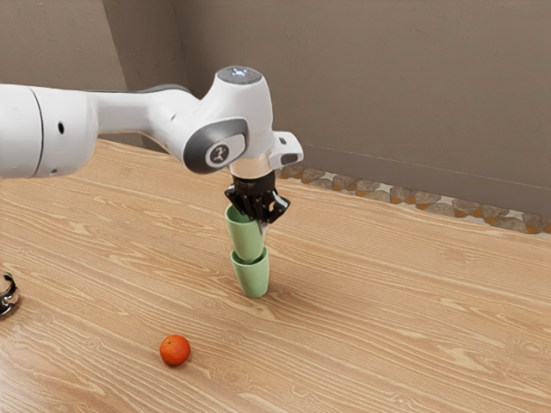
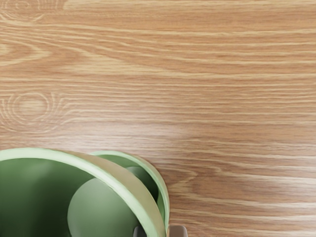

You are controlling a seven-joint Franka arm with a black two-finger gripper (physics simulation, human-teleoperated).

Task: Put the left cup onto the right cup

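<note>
Two pale green cups stand stacked at the table's middle. The lower cup [image 1: 252, 274] rests on the wood, and the upper cup [image 1: 245, 235] sits tilted with its base inside the lower one's mouth. My black gripper [image 1: 256, 207] grips the upper cup's rim, shut on it. In the wrist view the upper cup's rim [image 2: 113, 180] curves large just under my hand, and the lower cup's rim [image 2: 159, 183] peeks out beyond it.
A small orange ball [image 1: 175, 349] lies on the wooden table [image 1: 413, 310] nearer the front, toward the exterior view's left of the cups. A metallic object [image 1: 7, 294] sits at the exterior view's left edge. A pebble strip [image 1: 430, 200] lines the wall behind.
</note>
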